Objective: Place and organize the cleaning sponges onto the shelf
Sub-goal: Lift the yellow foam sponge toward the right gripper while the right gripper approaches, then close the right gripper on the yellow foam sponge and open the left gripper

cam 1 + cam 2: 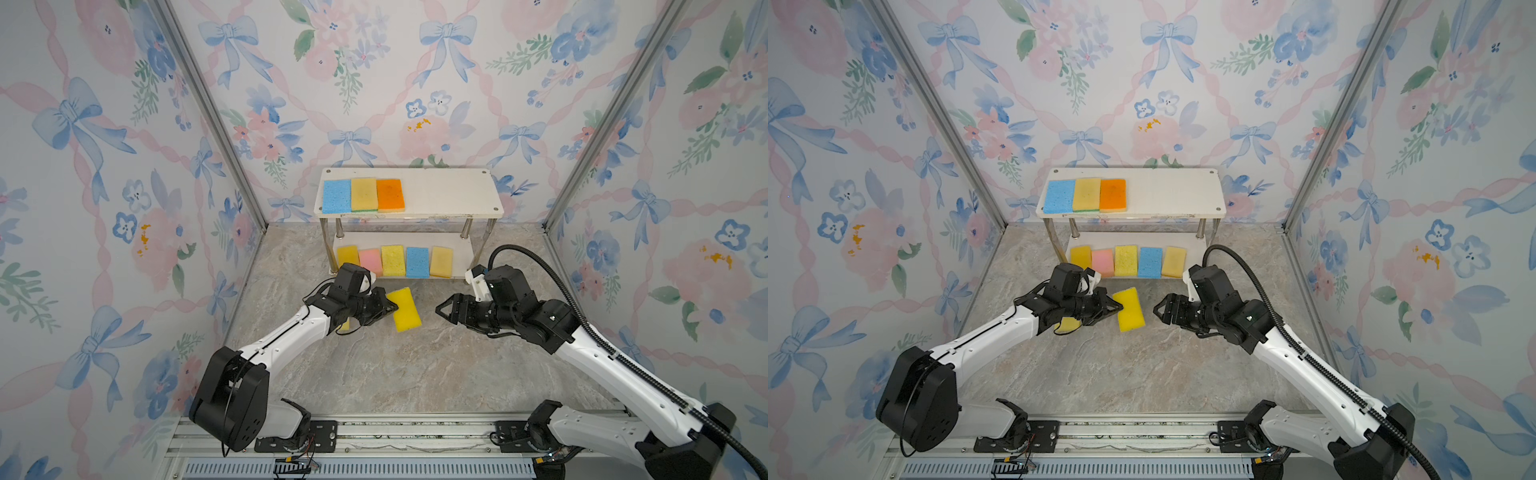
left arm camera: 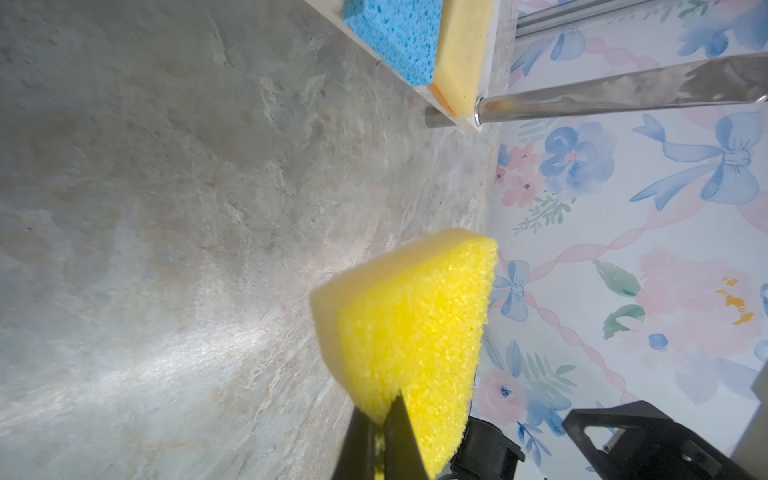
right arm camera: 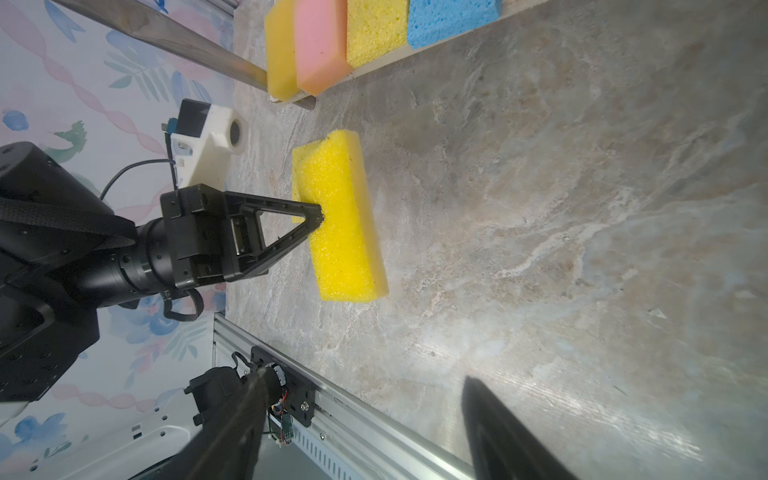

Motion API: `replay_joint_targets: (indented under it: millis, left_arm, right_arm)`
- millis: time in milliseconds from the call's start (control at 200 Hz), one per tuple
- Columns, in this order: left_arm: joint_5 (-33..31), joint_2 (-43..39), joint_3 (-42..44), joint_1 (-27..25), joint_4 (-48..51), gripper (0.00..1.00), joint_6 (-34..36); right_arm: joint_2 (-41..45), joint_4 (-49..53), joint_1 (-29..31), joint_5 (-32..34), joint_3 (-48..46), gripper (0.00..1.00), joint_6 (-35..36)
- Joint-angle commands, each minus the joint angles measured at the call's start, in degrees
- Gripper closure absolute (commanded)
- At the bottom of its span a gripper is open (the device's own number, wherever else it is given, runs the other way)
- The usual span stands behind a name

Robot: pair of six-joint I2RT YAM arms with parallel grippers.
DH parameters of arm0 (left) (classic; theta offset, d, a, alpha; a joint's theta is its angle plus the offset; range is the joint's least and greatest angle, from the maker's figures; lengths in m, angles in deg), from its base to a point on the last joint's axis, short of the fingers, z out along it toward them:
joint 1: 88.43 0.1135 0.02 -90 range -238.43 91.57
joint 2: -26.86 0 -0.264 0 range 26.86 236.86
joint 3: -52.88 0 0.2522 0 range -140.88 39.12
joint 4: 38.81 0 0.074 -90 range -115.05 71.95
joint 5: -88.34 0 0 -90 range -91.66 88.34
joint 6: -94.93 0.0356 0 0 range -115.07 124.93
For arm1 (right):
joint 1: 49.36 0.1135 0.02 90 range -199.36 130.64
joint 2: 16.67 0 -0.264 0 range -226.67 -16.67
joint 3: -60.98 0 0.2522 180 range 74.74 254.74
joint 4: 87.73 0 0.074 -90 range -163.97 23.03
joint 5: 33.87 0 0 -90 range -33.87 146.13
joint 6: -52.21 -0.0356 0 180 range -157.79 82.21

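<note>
My left gripper (image 1: 392, 309) (image 2: 382, 424) is shut on one long edge of a bright yellow sponge (image 1: 405, 309) (image 1: 1130, 309) (image 2: 415, 324) (image 3: 340, 216), held flat and low over the marble floor in front of the shelf (image 1: 449, 191) (image 1: 1171, 191). Under the left wrist a second yellow sponge (image 1: 345, 325) (image 1: 1068, 324) shows only in part. To the right of the held sponge my right gripper (image 1: 440, 309) (image 1: 1156, 309) (image 3: 365, 386) stands open and empty, pointing at it across a gap. The top board carries a blue (image 1: 336, 196), a tan (image 1: 364, 194) and an orange sponge (image 1: 390, 194). Several more line the lower board (image 1: 392, 261).
The right half of the top board (image 1: 453, 193) is bare. Metal posts (image 2: 602, 97) (image 3: 166, 31) stand at the shelf corners. Floral walls close in on three sides, and an aluminium rail (image 1: 395, 432) runs along the front edge.
</note>
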Motion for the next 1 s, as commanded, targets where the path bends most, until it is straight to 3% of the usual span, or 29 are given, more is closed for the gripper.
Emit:
replay_joint_targets:
  millis: [0, 510, 995]
  left_arm:
    - [2.44, -1.59, -1.72, 0.04, -1.76, 1.00, -4.68]
    - [2.98, -4.84, -1.50, 0.04, -1.71, 1.00, -6.26]
    - [3.44, -6.63, -0.10, 0.14, -1.70, 1.00, -6.34]
  right_arm:
    - [-2.49, -2.20, 1.90, -0.94, 0.65, 0.27, -0.01]
    - [-11.22, -6.09, 4.13, -2.68, 5.05, 0.54, 0.97]
    - [-11.37, -6.97, 6.06, -1.49, 4.82, 0.68, -0.35]
